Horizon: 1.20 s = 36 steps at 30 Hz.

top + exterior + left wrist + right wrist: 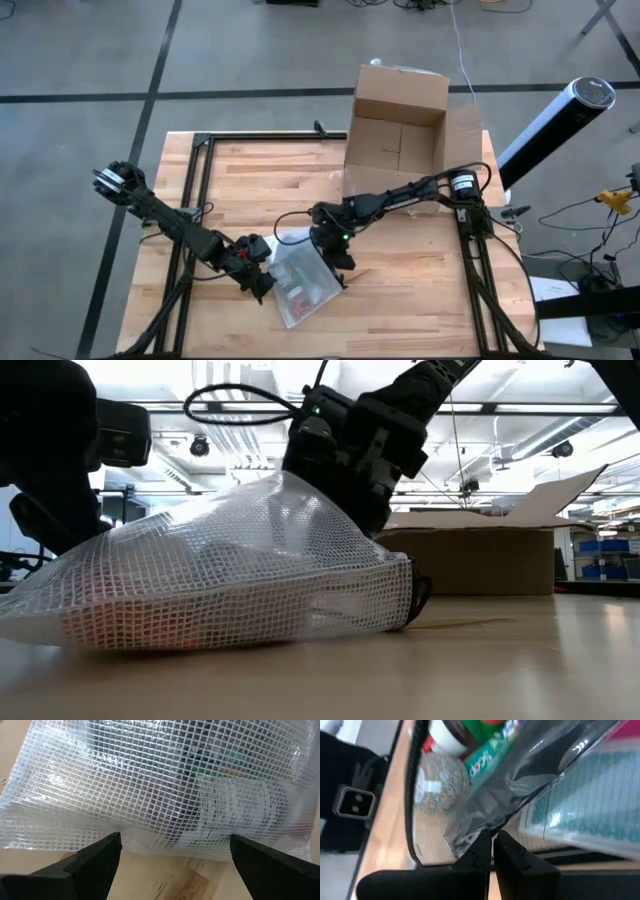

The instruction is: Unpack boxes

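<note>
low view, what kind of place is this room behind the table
Probably a lab or workshop in a warehouse-like hall: exposed ceiling beams and strip lights, blue storage bins on shelving, and a wooden table set on a bare concrete floor with taped lines.

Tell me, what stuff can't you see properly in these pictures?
- Inside of the cardboard box: in the low view its own wall hides it; the high view shows only bare cardboard.
- What's in the mesh pouch: the low and left wrist views blur it behind the mesh.
- Left gripper: open at the pouch's edge; contact can't be told.
- Right gripper: shut on the pouch; its arm hides the fingers in the high view.
</note>
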Motion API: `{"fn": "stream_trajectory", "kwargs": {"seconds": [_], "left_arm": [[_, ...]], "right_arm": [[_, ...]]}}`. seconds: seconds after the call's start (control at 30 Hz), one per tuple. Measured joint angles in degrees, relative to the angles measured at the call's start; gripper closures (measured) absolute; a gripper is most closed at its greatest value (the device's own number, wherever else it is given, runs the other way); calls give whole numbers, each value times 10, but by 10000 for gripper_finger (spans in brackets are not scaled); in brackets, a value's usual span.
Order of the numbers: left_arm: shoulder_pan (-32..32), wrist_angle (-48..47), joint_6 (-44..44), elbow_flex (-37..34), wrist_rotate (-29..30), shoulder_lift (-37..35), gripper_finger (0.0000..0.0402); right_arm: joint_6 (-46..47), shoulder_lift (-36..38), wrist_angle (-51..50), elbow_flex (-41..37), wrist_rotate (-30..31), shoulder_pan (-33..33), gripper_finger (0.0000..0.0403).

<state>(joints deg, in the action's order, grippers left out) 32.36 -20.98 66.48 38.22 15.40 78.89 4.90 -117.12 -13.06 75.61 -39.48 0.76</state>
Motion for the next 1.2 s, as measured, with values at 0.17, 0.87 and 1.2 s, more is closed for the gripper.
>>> {"fn": "stream_trajectory", "kwargs": {"seconds": [0.17,0.87,1.2], "left_arm": [[0,0,0,0,0,0,49],[-1,-11,0,0,9,-1,49],[8,-61,-2,0,6,-38,49]], "right_arm": [[25,0,37,0,0,10,403],[16,7,15,1,2,-1,403],[-7,24,-9,1,5,-16,403]]}}
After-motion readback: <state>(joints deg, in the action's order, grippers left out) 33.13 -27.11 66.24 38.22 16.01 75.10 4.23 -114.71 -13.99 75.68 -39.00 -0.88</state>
